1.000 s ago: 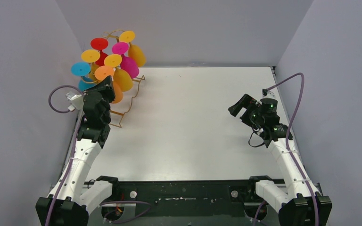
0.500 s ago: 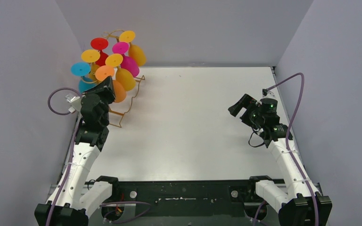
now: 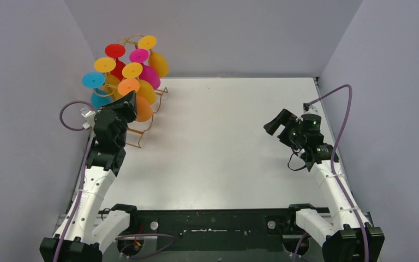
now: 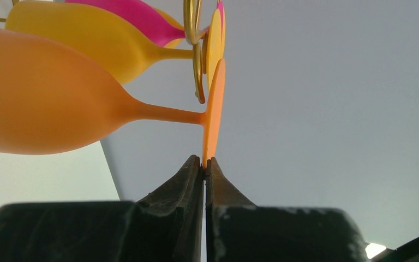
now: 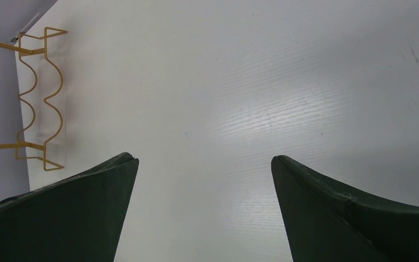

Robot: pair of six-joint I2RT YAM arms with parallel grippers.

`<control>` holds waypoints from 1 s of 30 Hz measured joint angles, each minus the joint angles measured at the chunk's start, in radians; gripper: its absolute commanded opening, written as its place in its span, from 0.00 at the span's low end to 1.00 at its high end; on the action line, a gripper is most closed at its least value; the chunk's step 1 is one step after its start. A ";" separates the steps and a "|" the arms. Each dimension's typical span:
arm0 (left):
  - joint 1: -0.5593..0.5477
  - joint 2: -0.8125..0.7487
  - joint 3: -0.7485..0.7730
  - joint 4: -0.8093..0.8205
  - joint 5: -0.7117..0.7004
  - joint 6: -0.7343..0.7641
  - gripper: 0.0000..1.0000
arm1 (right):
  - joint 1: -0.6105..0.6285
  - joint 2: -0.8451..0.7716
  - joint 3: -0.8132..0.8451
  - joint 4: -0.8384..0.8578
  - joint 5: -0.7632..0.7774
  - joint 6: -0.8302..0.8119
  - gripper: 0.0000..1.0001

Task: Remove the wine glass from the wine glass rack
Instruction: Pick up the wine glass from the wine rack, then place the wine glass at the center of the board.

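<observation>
The gold wire wine glass rack stands at the table's far left, with several coloured glasses hanging upside down from it. My left gripper is shut on the rim of the foot of an orange wine glass. In the left wrist view the jaws pinch the edge of the orange foot. The orange glass has its stem just below the tip of the rack's gold hook, which it does not seem to touch. My right gripper hangs open over the table at the right, nothing between its fingers.
A yellow glass and a pink glass hang close behind the orange one. A red glass hangs further back, and a blue one to the left of the orange one. The rack's wavy base rails lie on the white table. Grey walls enclose three sides.
My left gripper has moved right and slightly nearer, taking the orange glass with it, away from the other glasses. The right arm has not moved.
</observation>
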 measured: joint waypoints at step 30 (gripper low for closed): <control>0.000 -0.087 -0.068 0.022 0.267 0.311 0.00 | 0.000 0.004 0.000 0.012 -0.095 -0.001 1.00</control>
